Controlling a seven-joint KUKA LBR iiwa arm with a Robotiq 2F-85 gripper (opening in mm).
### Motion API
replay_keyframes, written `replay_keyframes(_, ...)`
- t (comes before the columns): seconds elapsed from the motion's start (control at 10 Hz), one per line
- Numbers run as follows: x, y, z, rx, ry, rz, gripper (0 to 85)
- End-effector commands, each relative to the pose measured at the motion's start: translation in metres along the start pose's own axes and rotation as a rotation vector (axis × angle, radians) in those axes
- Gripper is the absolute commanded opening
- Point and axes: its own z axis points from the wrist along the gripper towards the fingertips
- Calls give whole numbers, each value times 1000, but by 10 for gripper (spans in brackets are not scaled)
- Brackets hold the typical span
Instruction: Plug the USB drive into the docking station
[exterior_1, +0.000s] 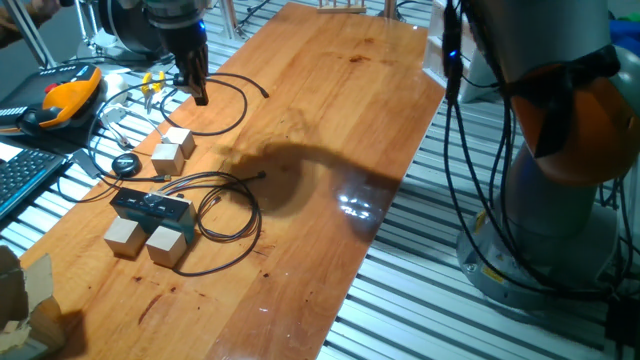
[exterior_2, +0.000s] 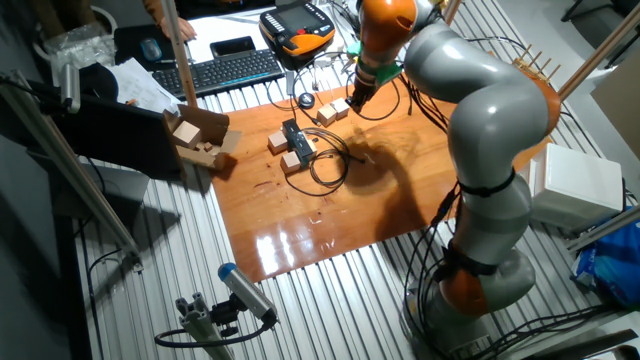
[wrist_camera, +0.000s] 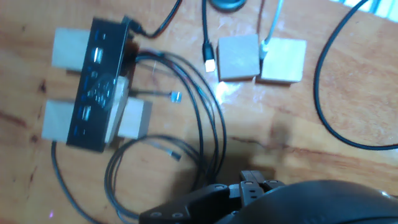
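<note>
Hand view: dock (wrist_camera: 96, 87) lies upper left, long axis running up-down in frame, port face up, standing between wooden cubes (wrist_camera: 62, 118). Fingers (wrist_camera: 205, 202) sit at the bottom edge, right of and below it, so the dock is off to the left and ahead. The fingers are shut; whether they are holding a USB drive, cannot tell. Black cables (wrist_camera: 199, 137) loop between fingers and dock on the worktop (wrist_camera: 298, 124). No readable labels or brands.

Wooden table (exterior_1: 330, 130) — docking station (exterior_1: 150, 207), five wooden cubes (exterior_1: 166, 245), black puck (exterior_1: 126, 166), looped cables (exterior_1: 228, 215).
</note>
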Motion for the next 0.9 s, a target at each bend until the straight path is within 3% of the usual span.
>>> replay_keyframes(0.0,0,0,1,-7,14,5,0)
replay_keyframes(0.1,0,0,1,-17,43,3,0)
replay_keyframes(0.2,0,0,1,-1,49,-1,0)
replay_keyframes(0.3,0,0,1,36,-13,6,0)
replay_keyframes(0.4,0,0,1,53,-53,10,0)
replay_keyframes(0.5,-10,-7,6,58,-111,8,0)
replay_keyframes(0.6,-26,-14,11,50,-143,3,0)
replay_keyframes(0.8,-49,-19,17,58,-124,-13,0)
